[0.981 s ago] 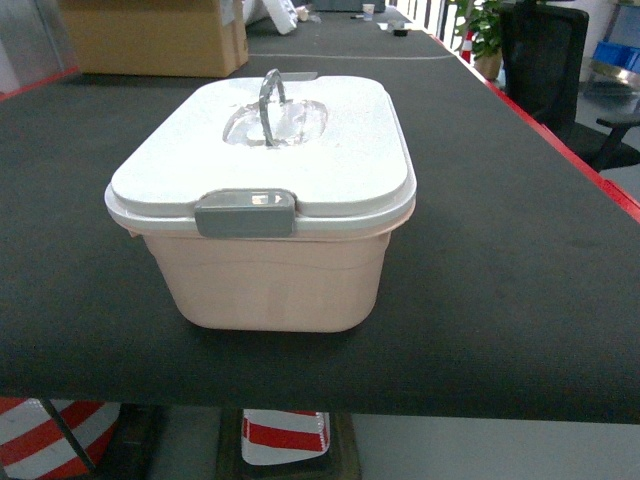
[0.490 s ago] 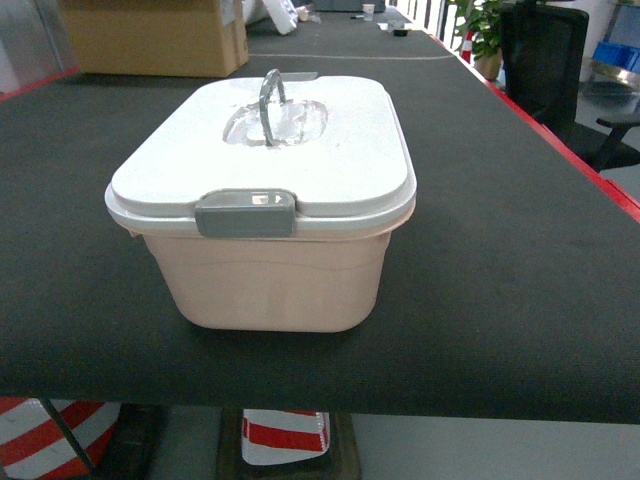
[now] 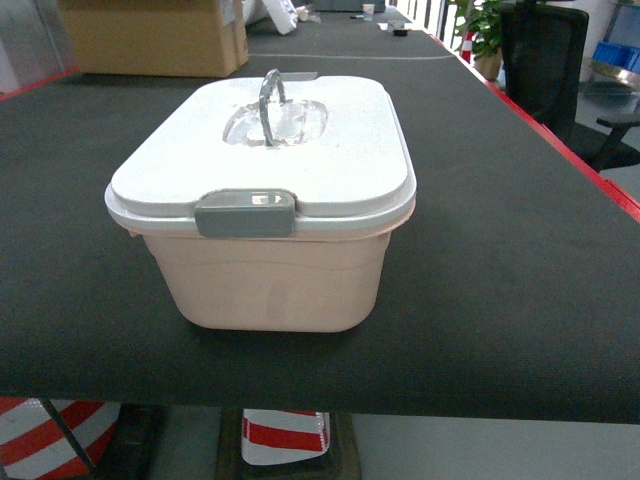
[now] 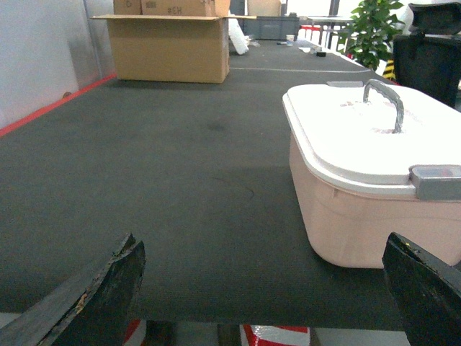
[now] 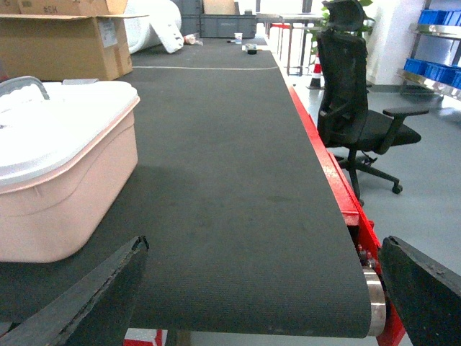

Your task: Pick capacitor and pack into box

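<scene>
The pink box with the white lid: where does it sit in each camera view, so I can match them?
Head: the box sits centre, lid shut, grey latch facing the camera.
Left wrist: the box is at the right edge, beyond the open left gripper.
Right wrist: the box is at the left edge.
Shared landmark: the cardboard carton behind it.

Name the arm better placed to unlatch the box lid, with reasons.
Left, marginally. The left gripper sees the grey latch on the box; the right gripper, also open, shows no latch in its view.
</scene>
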### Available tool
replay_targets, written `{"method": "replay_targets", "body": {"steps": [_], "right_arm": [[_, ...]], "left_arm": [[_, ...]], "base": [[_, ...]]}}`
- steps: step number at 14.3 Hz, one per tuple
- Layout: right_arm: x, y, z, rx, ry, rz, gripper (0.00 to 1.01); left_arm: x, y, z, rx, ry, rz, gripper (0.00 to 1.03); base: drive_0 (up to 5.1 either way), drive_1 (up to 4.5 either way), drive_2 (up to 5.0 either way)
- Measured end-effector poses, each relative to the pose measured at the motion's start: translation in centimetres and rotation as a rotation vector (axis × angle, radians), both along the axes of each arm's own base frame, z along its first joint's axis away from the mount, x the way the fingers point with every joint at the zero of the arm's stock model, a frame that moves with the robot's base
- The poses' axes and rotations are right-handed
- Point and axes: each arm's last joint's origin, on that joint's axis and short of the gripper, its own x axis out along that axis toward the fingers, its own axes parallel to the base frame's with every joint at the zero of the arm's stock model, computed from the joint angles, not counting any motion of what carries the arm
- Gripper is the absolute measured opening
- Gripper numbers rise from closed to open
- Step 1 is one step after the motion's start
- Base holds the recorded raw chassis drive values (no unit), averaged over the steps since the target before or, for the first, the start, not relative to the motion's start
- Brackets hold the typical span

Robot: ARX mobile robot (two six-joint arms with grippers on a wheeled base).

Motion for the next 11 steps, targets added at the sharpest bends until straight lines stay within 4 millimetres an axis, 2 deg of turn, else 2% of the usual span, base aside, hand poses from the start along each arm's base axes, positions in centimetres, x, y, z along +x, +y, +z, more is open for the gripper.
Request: {"method": "replay_targets", "body": {"steps": [11], "right_arm": [[0.00,0.00,0.00,0.000,0.000,0.000,0.98]], "left_arm": [[0.00,0.00,0.00,0.000,0.000,0.000,0.98]], "base": [[0.0,0.00,0.0]]}}
